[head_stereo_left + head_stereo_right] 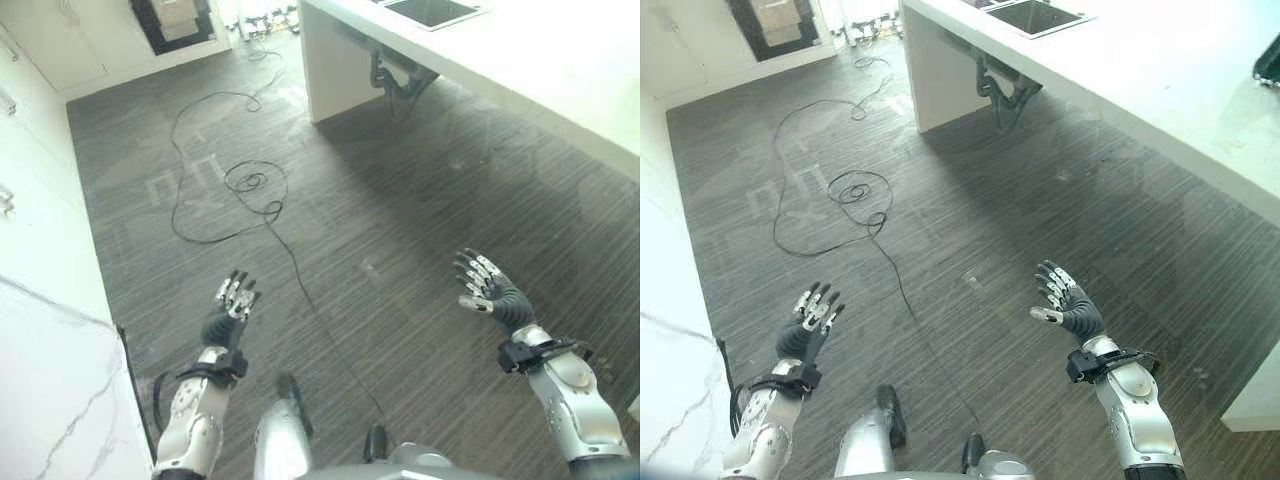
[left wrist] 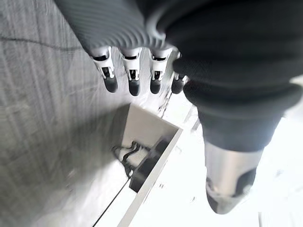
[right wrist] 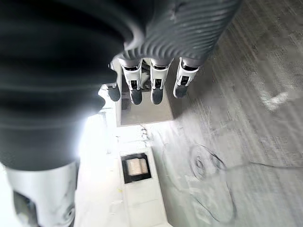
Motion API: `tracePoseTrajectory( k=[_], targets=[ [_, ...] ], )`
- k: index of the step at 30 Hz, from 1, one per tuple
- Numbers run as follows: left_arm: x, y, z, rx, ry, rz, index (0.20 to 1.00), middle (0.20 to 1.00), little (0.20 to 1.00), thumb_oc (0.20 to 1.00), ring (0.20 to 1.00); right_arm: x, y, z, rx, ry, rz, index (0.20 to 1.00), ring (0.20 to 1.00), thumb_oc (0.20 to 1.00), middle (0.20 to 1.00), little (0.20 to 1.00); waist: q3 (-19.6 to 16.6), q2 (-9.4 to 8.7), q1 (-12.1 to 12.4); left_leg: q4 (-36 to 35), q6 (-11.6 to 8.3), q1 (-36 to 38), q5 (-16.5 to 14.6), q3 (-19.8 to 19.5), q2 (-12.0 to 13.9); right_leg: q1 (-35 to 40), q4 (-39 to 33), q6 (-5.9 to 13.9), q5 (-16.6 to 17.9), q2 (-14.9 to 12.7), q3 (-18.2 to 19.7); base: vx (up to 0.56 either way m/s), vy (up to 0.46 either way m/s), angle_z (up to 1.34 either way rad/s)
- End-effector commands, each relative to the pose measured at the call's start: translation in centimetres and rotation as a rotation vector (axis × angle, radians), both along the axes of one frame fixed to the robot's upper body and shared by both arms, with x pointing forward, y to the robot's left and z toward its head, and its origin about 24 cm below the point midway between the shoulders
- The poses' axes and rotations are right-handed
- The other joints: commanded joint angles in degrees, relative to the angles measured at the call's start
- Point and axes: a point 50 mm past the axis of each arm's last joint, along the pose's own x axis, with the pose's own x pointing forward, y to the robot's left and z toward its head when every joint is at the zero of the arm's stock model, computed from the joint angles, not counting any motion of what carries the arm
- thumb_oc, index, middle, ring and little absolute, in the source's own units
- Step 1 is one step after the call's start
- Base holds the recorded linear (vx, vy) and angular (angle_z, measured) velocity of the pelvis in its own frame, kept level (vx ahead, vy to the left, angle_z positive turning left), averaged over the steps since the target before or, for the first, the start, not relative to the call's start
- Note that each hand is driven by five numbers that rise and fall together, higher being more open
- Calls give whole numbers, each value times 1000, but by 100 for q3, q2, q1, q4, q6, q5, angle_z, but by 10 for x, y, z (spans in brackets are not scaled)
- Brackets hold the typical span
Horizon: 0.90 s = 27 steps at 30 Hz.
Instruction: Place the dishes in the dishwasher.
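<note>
Facing the dark wood floor (image 1: 400,230), you see the left hand (image 1: 232,305) and right hand (image 1: 487,285) raised, fingers straight, holding nothing.

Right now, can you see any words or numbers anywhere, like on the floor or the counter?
No readable words or numbers.
Pale taped marks on the dark floor: shapes only, no letters I can read.
White counter and sink: no print visible.
Left robot hand and right robot hand: open, holding nothing, no labels visible.
</note>
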Motion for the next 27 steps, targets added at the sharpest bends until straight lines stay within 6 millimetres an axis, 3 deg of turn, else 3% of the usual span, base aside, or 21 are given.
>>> tracePoseTrajectory(
  k=[1, 3, 4, 6, 7, 8, 10, 11, 13, 15, 16, 17, 18, 19, 23, 25, 27],
  targets=[
    [-5, 15, 24, 83, -150, -1, 1000, 1000, 1000, 1000, 1000, 3, -6, 45, 2, -207, 60, 1000, 1000, 1000, 1000, 1000, -464, -13, 63, 35, -166, 611, 944, 45, -111, 340, 192, 392, -648, -696, -5, 595, 399, -43],
    [-1, 14, 30, 102, -155, -10, 1000, 1000, 1000, 1000, 1000, 4, 0, 49, 15, -226, 55, 1000, 1000, 1000, 1000, 1000, -591, -56, 131, 35, 39, 684, 631, 250, -277, 428, 611, 618, -855, -960, -60, 587, 405, -65],
    [4, 12, 33, 108, -160, -36, 1000, 1000, 1000, 1000, 1000, 3, 3, 50, 37, -241, 45, 1000, 1000, 1000, 1000, 1000, -650, -129, 163, 36, 187, 712, 456, 248, -506, 435, 964, 813, -882, -1179, -142, 542, 365, -63],
    [10, 8, 37, 144, -179, -79, 1000, 1000, 1000, 1000, 1000, 2, 7, 51, 51, -263, 24, 1000, 1000, 1000, 1000, 1000, -708, -209, 182, 35, 387, 737, 273, 104, -781, 128, 1704, 1126, -402, -1489, -127, 500, 356, -26],
    [19, 3, 44, 174, -206, -138, 1000, 1000, 1000, 1000, 1000, -2, 6, 51, 66, -282, -16, 1000, 1000, 1000, 1000, 1000, -751, -138, 175, 35, 626, 798, 73, -265, -1093, -463, 3155, 1287, 361, -1733, 152, 488, 360, 28],
    [20, 2, 45, 176, -207, -147, 1000, 1000, 1000, 1000, 1000, -2, 6, 51, 66, -283, -23, 1000, 1000, 1000, 1000, 1000, -757, -119, 181, 35, 654, 810, 41, -316, -1130, -538, 3398, 1283, 430, -1758, 183, 592, 401, 70],
    [23, -2, 48, 199, -202, -183, 1000, 1000, 1000, 1000, 1000, -4, 9, 49, 77, -291, -39, 1000, 1000, 1000, 1000, 1000, -748, 3, 168, 35, 793, 992, -151, -534, -1323, -1190, 4621, 1216, 779, -1846, 277, 373, 213, 73],
    [23, -3, 49, 207, -201, -187, 1000, 1000, 1000, 1000, 1000, -2, 11, 48, 79, -290, -38, 1000, 1000, 1000, 1000, 1000, -742, 28, 159, 35, 811, 1059, -196, -536, -1360, -1455, 4805, 1175, 814, -1871, 315, 376, 147, 21],
    [22, -4, 54, 210, -209, -204, 1000, 1000, 1000, 1000, 1000, -4, 10, 49, 66, -282, -35, 1000, 1000, 1000, 1000, 1000, -705, 39, 77, 35, 834, 1200, -264, -563, -1496, -1711, 3977, 1009, 318, -1497, -29, 399, 44, 5],
    [24, -5, 58, 199, -215, -210, 1000, 1000, 1000, 1000, 1000, -5, 7, 52, 47, -286, -40, 1000, 1000, 1000, 1000, 1000, -661, -26, 9, 35, 808, 1314, -328, -556, -1577, -1690, 3053, 981, 314, -1329, -292, 386, -89, 16],
    [28, -9, 60, 183, -214, -213, 1000, 1000, 1000, 1000, 1000, -5, 2, 56, 28, -302, -49, 1000, 1000, 1000, 1000, 1000, -585, -136, -138, 35, 764, 1511, -476, -540, -1658, -1709, 1861, 970, 459, -1165, -440, 517, -175, 48],
    [29, -12, 60, 173, -217, -218, 1000, 1000, 1000, 1000, 1000, -6, 0, 58, 28, -312, -56, 1000, 1000, 1000, 1000, 1000, -549, -192, -249, 35, 753, 1635, -614, -596, -1718, -1738, 1127, 1004, 641, -1047, -314, 686, -249, 54],
    [31, -20, 61, 159, -235, -239, 1000, 1000, 1000, 1000, 1000, -9, -7, 64, 21, -337, -79, 1000, 1000, 1000, 1000, 1000, -509, -227, -424, 35, 794, 1793, -793, -800, -1802, -2034, 476, 1084, 946, -1015, 5, 673, -250, 75],
    [30, -25, 63, 153, -255, -254, 1000, 1000, 1000, 1000, 1000, -12, -11, 70, 12, -360, -93, 1000, 1000, 1000, 1000, 1000, -459, -234, -507, 35, 831, 1962, -936, -898, -1826, -2283, 92, 1101, 1160, -1131, 84, 795, -315, 68],
    [33, -23, 84, 149, -362, -242, 1000, 1000, 1000, 1000, 1000, -15, -16, 80, -12, -423, -133, 1000, 1000, 1000, 1000, 1000, -545, -295, -567, 35, 890, 2402, -1292, -623, -1898, -2025, -1, 1169, 1390, -1240, -51, 594, -346, 47],
    [35, -24, 92, 118, -391, -224, 1000, 1000, 1000, 1000, 1000, -7, -15, 87, -13, -444, -154, 1000, 1000, 1000, 1000, 1000, -749, -262, -565, 349, 775, 2525, -1370, -454, -1866, -1786, 60, 973, 1242, -1140, -200, 464, -321, 4],
    [35, -26, 96, 112, -413, -226, 1000, 1000, 1000, 1000, 1000, -3, -14, 92, -24, -465, -152, 1000, 1000, 1000, 1000, 1000, -874, -204, -565, 1174, 524, 2404, -1062, -319, -1668, -1639, 37, 697, 1031, -969, -281, 373, -321, 15]
  ],
)
